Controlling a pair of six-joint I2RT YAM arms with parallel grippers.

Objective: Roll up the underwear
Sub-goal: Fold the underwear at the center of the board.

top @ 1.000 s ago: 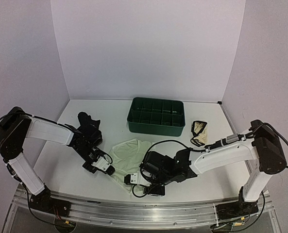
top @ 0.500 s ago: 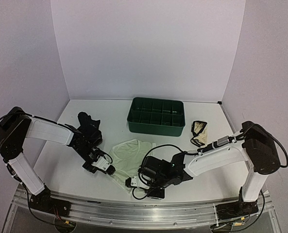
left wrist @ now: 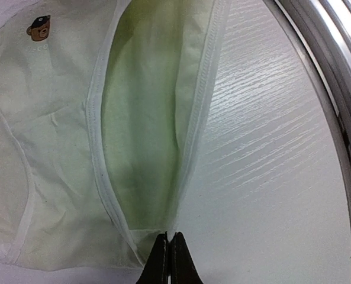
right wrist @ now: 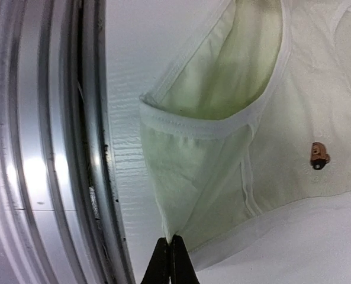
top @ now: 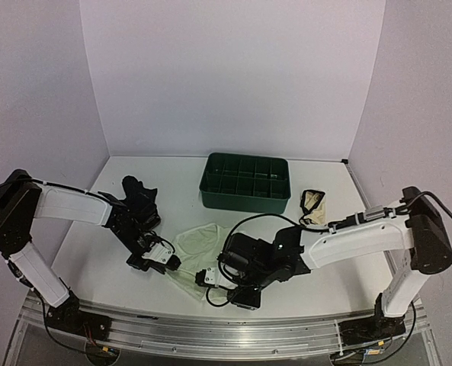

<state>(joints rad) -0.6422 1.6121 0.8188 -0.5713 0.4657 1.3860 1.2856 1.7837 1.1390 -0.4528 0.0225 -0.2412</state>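
The plain cream-white underwear [top: 197, 245] lies spread on the table's front middle, with a small bear print [left wrist: 38, 28]. My left gripper [top: 172, 264] is shut on its near left waistband corner [left wrist: 163, 228]. My right gripper [top: 205, 279] is shut on its near right corner [right wrist: 178, 228]; both corners are lifted a little. The black underwear [top: 138, 192] lies bunched at the back left, behind the left arm. The cream underwear with black edging [top: 312, 207] lies crumpled at the right, beside the tray.
A green compartment tray [top: 245, 183] stands at the back middle. The metal rail of the table's front edge [top: 226, 332] runs just below both grippers and shows in both wrist views [right wrist: 51, 148].
Both grippers have drawn the near edge of the cream-white underwear a little up and away from the front rail. The right wrist has moved slightly toward the table's back.
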